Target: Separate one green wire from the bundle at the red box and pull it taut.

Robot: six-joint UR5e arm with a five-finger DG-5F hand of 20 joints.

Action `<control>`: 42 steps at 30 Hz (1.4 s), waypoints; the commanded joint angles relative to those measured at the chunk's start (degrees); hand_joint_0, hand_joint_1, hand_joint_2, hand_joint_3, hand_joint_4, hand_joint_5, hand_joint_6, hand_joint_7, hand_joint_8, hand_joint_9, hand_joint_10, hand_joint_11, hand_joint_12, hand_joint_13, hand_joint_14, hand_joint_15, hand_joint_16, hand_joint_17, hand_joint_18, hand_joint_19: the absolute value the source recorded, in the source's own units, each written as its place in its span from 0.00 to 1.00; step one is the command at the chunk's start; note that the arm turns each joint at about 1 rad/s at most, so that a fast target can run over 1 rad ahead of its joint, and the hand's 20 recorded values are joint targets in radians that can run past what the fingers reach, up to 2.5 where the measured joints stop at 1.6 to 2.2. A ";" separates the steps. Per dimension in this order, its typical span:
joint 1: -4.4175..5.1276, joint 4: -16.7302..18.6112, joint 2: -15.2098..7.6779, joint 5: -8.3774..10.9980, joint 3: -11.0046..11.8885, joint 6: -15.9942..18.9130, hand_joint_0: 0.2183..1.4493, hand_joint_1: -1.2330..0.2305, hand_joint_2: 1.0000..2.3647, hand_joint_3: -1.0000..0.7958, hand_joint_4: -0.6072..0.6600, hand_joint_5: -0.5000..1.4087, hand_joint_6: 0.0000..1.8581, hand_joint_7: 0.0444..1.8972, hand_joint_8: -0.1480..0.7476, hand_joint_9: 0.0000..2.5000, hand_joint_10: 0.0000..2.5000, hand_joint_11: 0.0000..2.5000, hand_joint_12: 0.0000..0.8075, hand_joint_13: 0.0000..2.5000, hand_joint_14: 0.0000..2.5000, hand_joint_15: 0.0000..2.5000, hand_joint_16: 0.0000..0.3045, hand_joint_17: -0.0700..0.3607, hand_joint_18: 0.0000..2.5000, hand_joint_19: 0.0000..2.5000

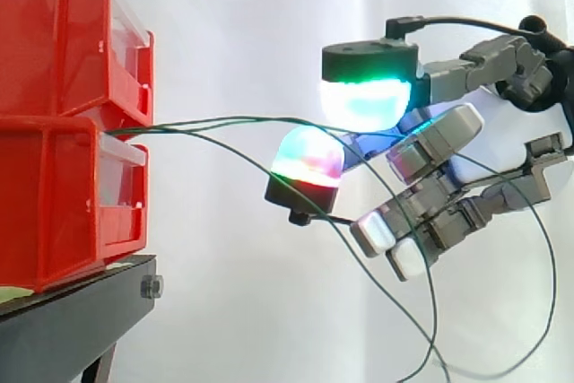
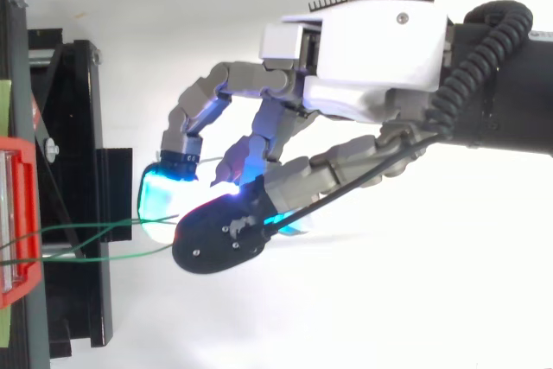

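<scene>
Green wire (image 1: 215,118) runs nearly straight from the lower red bin (image 1: 54,204) to the hand (image 2: 371,49), pinched between curled glowing pads (image 1: 366,100); other green strands (image 1: 377,290) sag below.

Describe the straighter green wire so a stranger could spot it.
Find the stacked red bins at the side view's left. From where they meet, the straighter green wire runs almost level to the hand; the other green wire sags toward the bottom edge.
</scene>
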 commanded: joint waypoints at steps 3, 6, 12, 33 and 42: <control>-0.51 -2.01 0.17 -0.04 0.08 -0.90 0.33 0.32 0.01 0.39 0.58 0.15 0.50 0.33 0.47 0.48 0.11 0.56 0.42 0.35 0.01 0.27 0.16 0.41 0.29 0.23; -0.68 -2.98 0.17 0.05 0.08 -1.34 0.32 0.33 0.01 0.36 0.58 0.16 0.51 0.34 0.47 0.49 0.10 0.56 0.42 0.35 0.01 0.27 0.16 0.41 0.29 0.23; -1.03 -4.56 1.05 -0.04 0.08 -2.75 0.30 0.36 0.00 0.32 0.58 0.16 0.51 0.36 0.48 0.50 0.07 0.57 0.42 0.36 0.01 0.27 0.16 0.42 0.29 0.23; -0.59 -6.76 3.78 1.81 0.08 -6.88 0.27 0.34 0.00 0.29 0.58 0.18 0.50 0.40 0.47 0.52 0.01 0.61 0.43 0.36 0.01 0.28 0.16 0.42 0.29 0.24; -0.33 -6.76 3.78 1.81 0.08 -6.79 0.32 0.32 0.02 0.46 0.48 0.19 0.52 0.49 0.48 0.54 0.00 0.61 0.42 0.37 0.01 0.28 0.16 0.42 0.30 0.24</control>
